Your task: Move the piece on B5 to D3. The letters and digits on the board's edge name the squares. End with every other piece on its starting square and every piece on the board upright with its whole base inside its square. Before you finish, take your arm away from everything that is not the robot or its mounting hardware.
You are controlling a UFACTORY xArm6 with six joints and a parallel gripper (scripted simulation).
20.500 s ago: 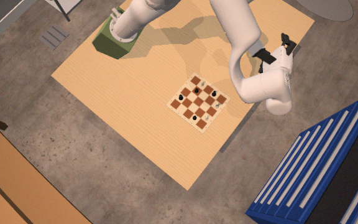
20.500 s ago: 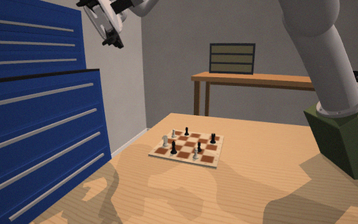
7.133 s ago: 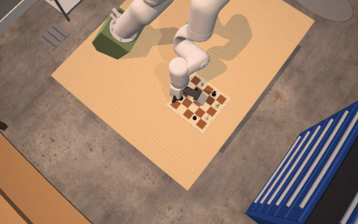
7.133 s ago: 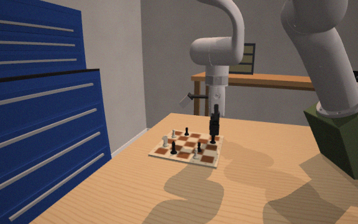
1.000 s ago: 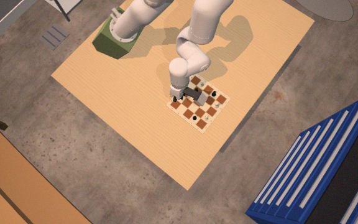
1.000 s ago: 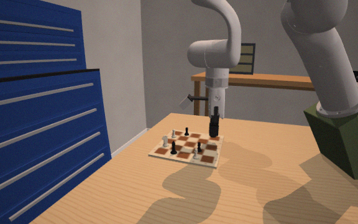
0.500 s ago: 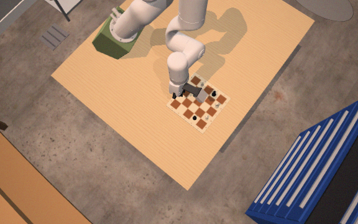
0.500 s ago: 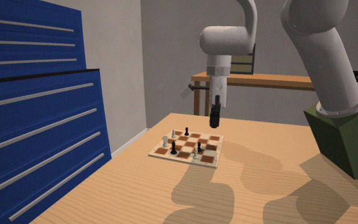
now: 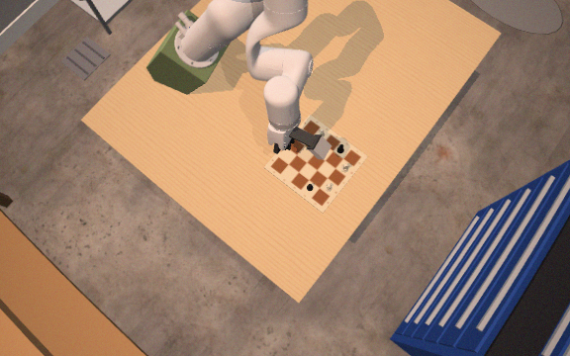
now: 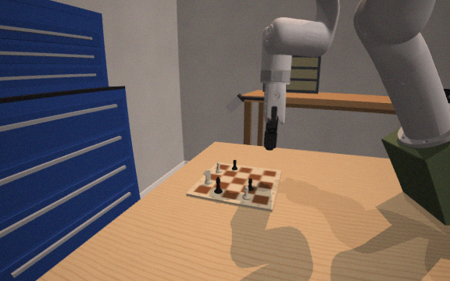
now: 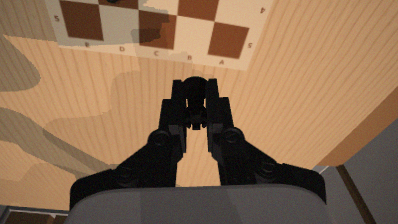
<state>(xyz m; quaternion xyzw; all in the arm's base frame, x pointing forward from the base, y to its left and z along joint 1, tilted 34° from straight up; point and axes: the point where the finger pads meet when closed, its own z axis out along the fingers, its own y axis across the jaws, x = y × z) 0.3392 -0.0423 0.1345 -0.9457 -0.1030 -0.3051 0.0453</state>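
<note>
Above the chessboard [image 10: 236, 197], the gripper [image 11: 195, 98] hangs well clear of the squares, its jaws pinching a black piece [image 11: 194, 90] whose rounded top shows between the black fingers in the wrist view. Below it on the chessboard stand three black pieces [image 10: 218, 186] and three white ones [image 10: 208, 177], upright on the wooden table [image 10: 194, 242]; beside the chessboard, the arm rises from a green pedestal [image 10: 424, 179].

You see a brown-and-cream chequered board [image 10: 264, 200]; black gripper [image 11: 195, 95]; white arm [image 10: 397, 58]; green base [image 10: 432, 183]; blue cabinet [image 10: 45, 136].
</note>
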